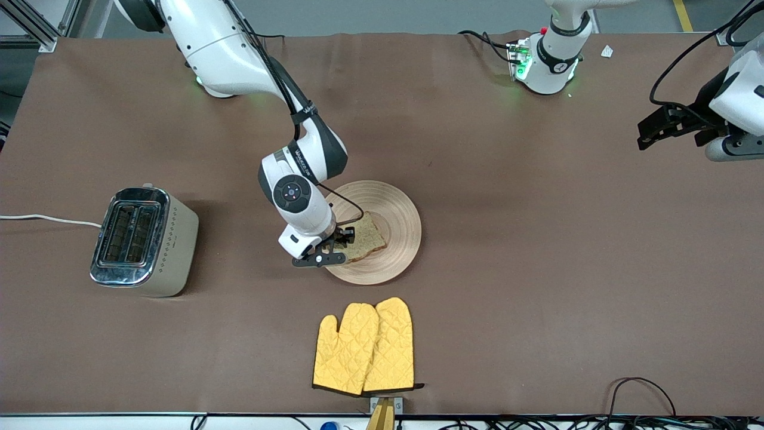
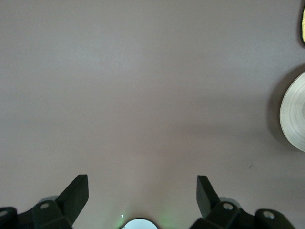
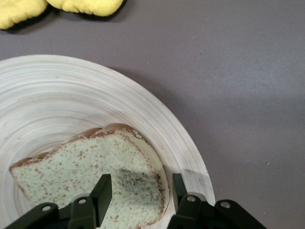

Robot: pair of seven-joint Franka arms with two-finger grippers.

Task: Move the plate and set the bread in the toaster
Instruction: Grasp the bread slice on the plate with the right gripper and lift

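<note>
The bread (image 1: 365, 239) lies on the wooden plate (image 1: 394, 209) in the middle of the table. My right gripper (image 1: 340, 242) is low over the bread's edge toward the toaster. In the right wrist view the right gripper (image 3: 142, 188) is open: one finger is over the bread (image 3: 81, 167), the other over the plate (image 3: 71, 95) just outside the crust. The toaster (image 1: 140, 239) stands toward the right arm's end of the table, slots up and empty. My left gripper (image 1: 644, 136) waits open and empty over bare table (image 2: 143, 188), with the plate's rim (image 2: 295, 114) at the view's edge.
A pair of yellow oven mitts (image 1: 365, 346) lies nearer to the front camera than the plate, also showing in the right wrist view (image 3: 71, 5). The toaster's white cord (image 1: 48, 220) runs off the table's end. Cables lie along the front edge.
</note>
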